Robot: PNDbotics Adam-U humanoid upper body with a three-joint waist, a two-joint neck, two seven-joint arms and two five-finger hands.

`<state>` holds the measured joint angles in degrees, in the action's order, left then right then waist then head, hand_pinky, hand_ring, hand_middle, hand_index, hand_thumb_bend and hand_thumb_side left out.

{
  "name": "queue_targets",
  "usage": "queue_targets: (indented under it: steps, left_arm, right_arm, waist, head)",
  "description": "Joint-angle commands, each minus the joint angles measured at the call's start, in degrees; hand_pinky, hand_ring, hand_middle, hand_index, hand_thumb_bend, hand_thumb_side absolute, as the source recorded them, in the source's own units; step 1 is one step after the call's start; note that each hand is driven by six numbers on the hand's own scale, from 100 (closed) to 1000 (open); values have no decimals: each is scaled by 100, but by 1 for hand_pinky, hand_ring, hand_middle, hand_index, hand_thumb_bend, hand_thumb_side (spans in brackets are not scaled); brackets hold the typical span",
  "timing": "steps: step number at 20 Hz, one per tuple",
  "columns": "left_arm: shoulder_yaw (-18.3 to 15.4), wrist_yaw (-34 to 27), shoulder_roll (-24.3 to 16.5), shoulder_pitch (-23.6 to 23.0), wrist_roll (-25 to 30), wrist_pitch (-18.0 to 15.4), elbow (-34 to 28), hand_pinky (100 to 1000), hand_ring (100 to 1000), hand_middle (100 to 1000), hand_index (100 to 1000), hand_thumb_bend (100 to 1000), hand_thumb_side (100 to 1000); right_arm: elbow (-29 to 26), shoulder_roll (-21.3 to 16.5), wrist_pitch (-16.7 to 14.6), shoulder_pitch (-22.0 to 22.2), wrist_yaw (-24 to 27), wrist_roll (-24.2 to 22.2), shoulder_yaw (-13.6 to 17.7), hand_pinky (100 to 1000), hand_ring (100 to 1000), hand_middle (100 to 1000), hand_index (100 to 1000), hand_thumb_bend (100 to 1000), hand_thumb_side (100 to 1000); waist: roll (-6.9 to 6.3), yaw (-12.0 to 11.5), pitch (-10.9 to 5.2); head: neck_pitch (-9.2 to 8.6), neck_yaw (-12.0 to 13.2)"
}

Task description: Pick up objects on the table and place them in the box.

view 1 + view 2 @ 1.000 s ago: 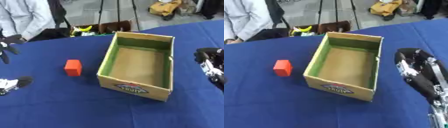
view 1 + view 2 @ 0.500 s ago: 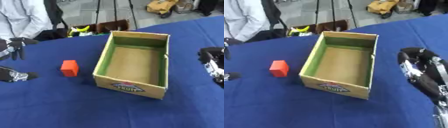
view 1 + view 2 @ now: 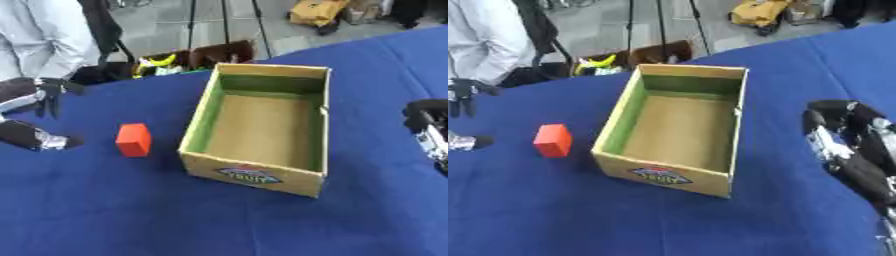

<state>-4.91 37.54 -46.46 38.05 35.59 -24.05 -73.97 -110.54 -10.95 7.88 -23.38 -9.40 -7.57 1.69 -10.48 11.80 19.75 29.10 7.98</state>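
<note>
- Left eye view: open cardboard box (image 3: 262, 135) with green inner walls and a brown floor, standing near the middle of the blue-covered counter (image 3: 131, 210); nothing visible inside it.
- Red block (image 3: 133, 140) on the cloth just left of the box, close to it but not touching.
- Left hand (image 3: 35, 95) at the left edge, raised above the cloth, dark fingers spread and relaxed, holding nothing; well apart from the block.
- Right hand only a dark sliver at the right edge here, beside the box's right wall.
- Right eye view: right hand (image 3: 846, 145) shown larger at the right side, black and silver, near the box but apart from it; fingers blurred, so open or closed cannot be told.
- Label with a printed logo (image 3: 658, 175) on the box's near wall.
</note>
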Motion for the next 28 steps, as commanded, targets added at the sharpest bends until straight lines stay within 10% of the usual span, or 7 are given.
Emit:
queue_targets:
  steps: [1, 28]
  left_arm:
    - [79, 183, -190, 253, 120, -97, 322, 393, 460, 897, 1000, 641, 613]
    - [260, 879, 447, 1143, 414, -614, 1942, 360, 476, 827, 976, 806, 445]
  right_arm:
    - [-37, -121, -17, -75, 10, -42, -29, 852, 807, 527, 716, 221, 467]
    - [-7, -255, -77, -296, 39, -187, -107, 854, 808, 526, 714, 230, 458]
  waist:
    - [4, 30, -97]
    - [-239, 522, 187]
  head:
    - [-68, 76]
    - [-260, 437]
